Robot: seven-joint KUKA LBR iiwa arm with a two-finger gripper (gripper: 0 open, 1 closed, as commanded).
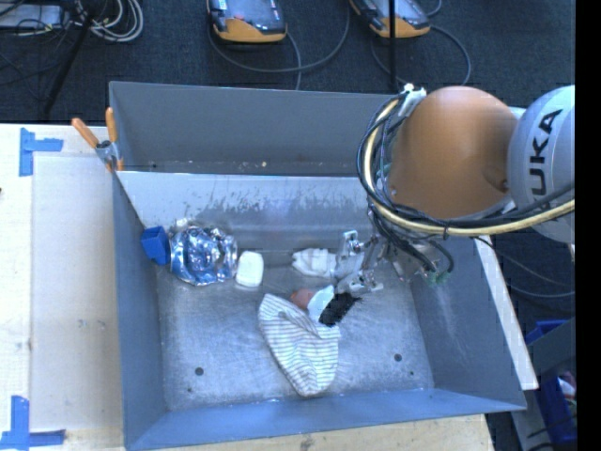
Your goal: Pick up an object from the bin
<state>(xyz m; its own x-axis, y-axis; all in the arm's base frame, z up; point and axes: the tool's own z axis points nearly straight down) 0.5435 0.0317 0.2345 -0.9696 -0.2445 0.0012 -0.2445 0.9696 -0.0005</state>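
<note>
The gripper [355,269], its opening not discernible, is seen beside a small black object [336,310] at its seven o'clock; the adjoining striped cloth [300,350] could be snagged instead.

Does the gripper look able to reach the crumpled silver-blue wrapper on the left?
Probably yes: the wrapper lies uncovered, a blue cap and a white piece only at its sides; the gripper hangs to its right.

Orange dome cover [451,153], looped black-and-cream cables [374,163], white link [556,148] lettered UKA.
</note>
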